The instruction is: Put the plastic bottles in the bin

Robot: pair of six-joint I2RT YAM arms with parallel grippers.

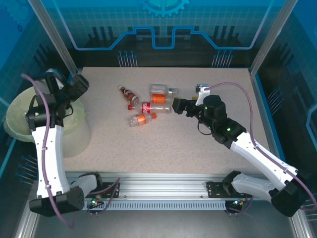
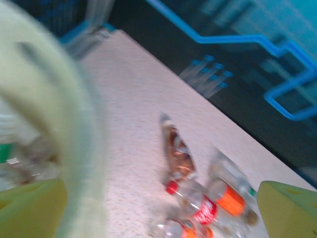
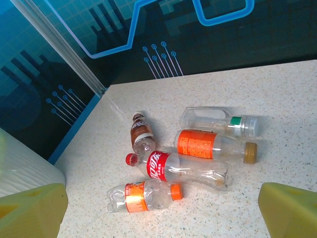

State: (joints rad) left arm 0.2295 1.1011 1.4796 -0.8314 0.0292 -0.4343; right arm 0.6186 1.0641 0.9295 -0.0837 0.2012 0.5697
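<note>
The bin is blurred in the left wrist view. From above, the left arm hides part of it.

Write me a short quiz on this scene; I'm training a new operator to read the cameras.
1. How many bottles lie on the table?
2. True or false: the right gripper is shut on a bottle.
3. Seen from the top camera, where is the bin? A) at the left, by the left arm; B) at the right edge; C) in among the bottles.
Key: 1. five; 2. false, its jaws are open and empty; 3. A.
</note>
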